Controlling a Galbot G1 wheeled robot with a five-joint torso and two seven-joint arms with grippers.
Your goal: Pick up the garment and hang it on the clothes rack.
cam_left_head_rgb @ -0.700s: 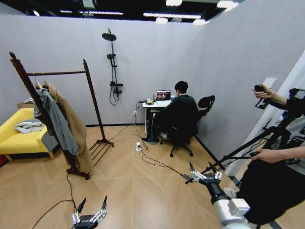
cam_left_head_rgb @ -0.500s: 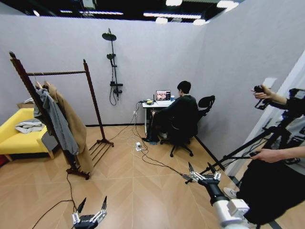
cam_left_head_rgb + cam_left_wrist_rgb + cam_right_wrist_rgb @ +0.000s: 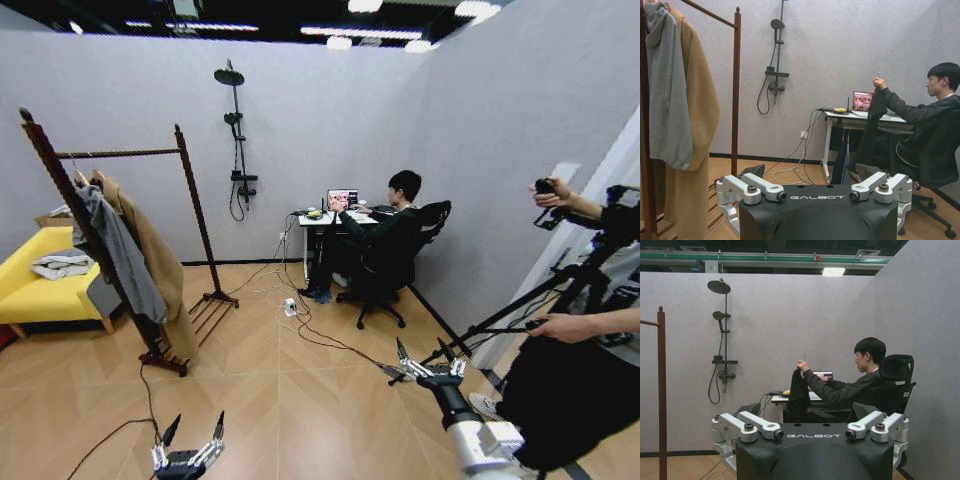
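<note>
A seated person at the far desk holds up a dark garment [image 3: 871, 125] [image 3: 798, 392] by its hanger; it hangs in front of the desk. The clothes rack [image 3: 120, 154] stands at the left of the room, with a grey hooded jacket [image 3: 118, 250] and a tan coat [image 3: 155, 265] hanging on it. Its post [image 3: 736, 75] [image 3: 661, 390] also shows in both wrist views. My left gripper [image 3: 197, 428] [image 3: 815, 192] is low in front of me, open and holding nothing. My right gripper [image 3: 425, 360] [image 3: 810, 432] reaches forward on the right, open, far from the garment.
A yellow sofa [image 3: 30, 285] with folded cloth stands behind the rack. Cables [image 3: 300, 320] trail across the wooden floor toward the desk [image 3: 325, 225]. A person with a camera tripod [image 3: 530, 305] stands close on my right. A shower fixture [image 3: 237, 140] is on the back wall.
The seated person has leaned back from the laptop and lifted the dark garment up by its hanger. My grippers have hardly moved.
</note>
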